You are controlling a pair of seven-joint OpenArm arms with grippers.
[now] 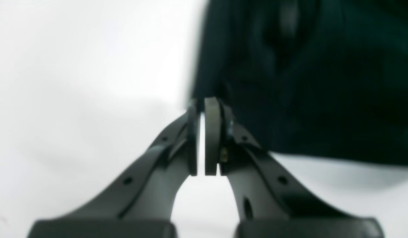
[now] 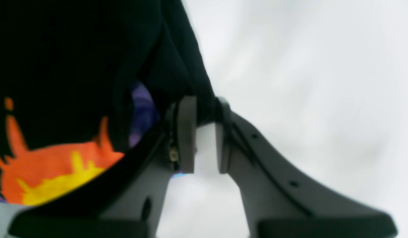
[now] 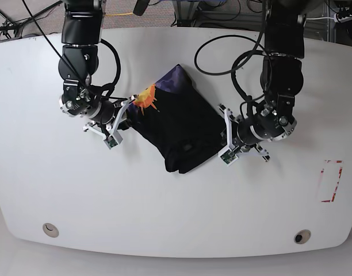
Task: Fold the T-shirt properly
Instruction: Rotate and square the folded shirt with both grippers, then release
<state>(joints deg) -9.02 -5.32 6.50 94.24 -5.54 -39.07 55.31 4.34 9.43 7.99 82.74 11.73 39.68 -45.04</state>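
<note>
One T-shirt, black, lies bunched in a folded slanting bundle on the white table, between the two grippers. Right gripper sits at the shirt's edge nearest the orange-yellow print; its fingertips pinch a fold of black cloth, pads apart lower down with table showing in the gap. Purple patch of print shows just beside that gripper. Left gripper sits at the shirt's opposite edge, touching or just beside the hem; fingers nearly together, thin slit between pads, cannot tell if any cloth is caught at the tips, view blurred. Count: one shirt, two grippers, one red-outlined rectangle mark on the table well apart from the shirt, beyond the left gripper
</note>
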